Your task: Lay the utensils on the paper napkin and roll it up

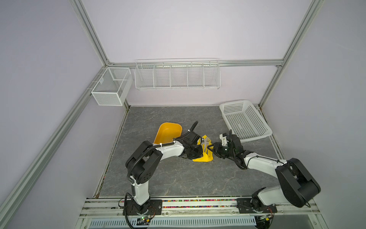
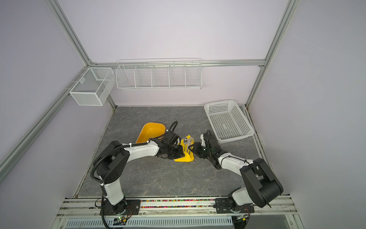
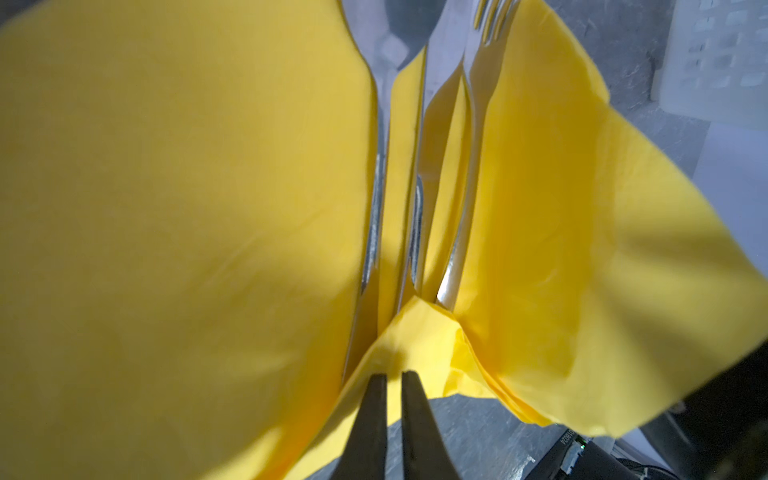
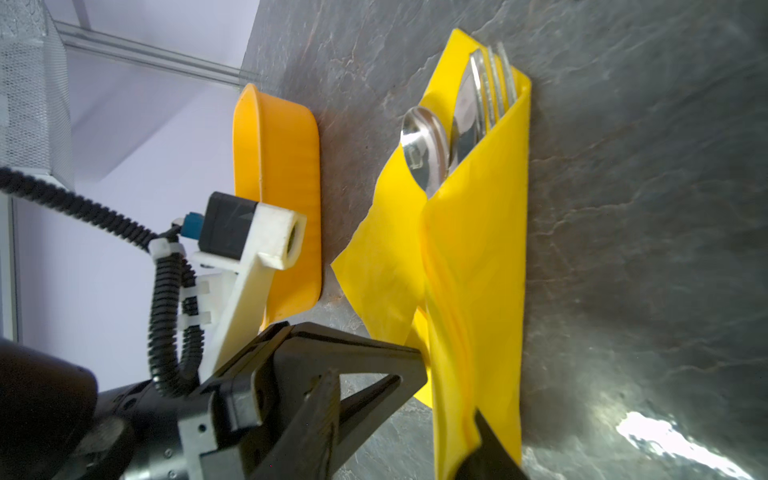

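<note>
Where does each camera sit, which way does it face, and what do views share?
Top views: high above the arm bases, facing down toward the back wall; left arm and right arm show whole, left gripper and right gripper both at the paper napkin.
Left wrist: on the left arm, looking along its closed fingertips into the folded napkin at the utensils.
Right wrist: on the right arm, looking across the table at napkin, orange tub and left gripper; one own finger shows.
Shared: all four show napkin and utensils.

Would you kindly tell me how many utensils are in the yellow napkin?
3: a spoon, a second piece beside it and a fork, side by side inside the folded paper napkin. More may be hidden.
</note>
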